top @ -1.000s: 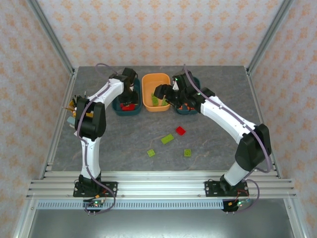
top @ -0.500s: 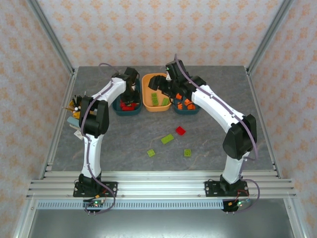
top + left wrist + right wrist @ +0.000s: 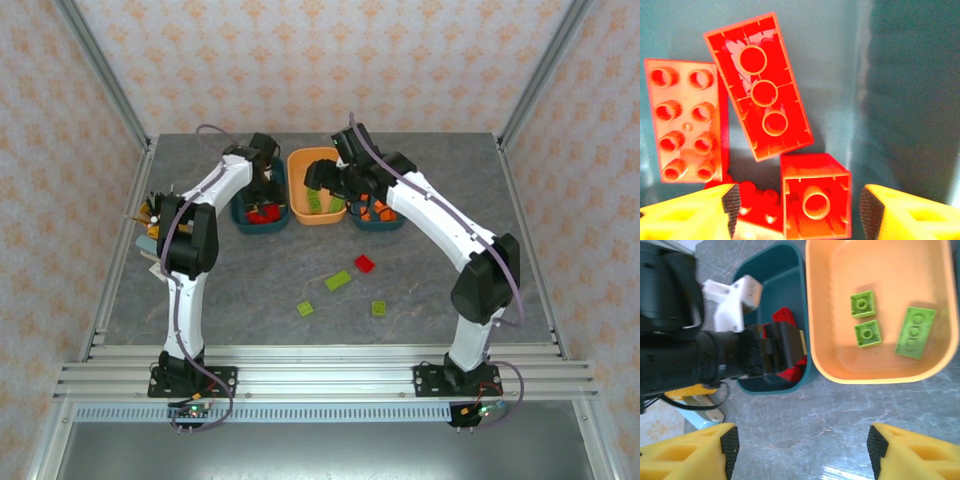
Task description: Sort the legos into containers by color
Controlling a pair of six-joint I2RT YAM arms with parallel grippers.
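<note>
Three lime legos point(image 3: 867, 333), orange tub point(image 3: 840, 270) — red legos point(image 3: 760, 92), perhaps four

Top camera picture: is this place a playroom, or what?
Probably a robot test booth: patterned wall panels in a metal frame, with the left arm and right arm bolted to a rail at the table edge.

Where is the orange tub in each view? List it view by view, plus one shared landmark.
Top external: orange tub at far centre.
Right wrist: orange tub upper right, holding three green legos.
Left wrist: looks into the teal tub of red legos next to it.
Landmark: that teal tub, left of the orange tub in the other views.
</note>
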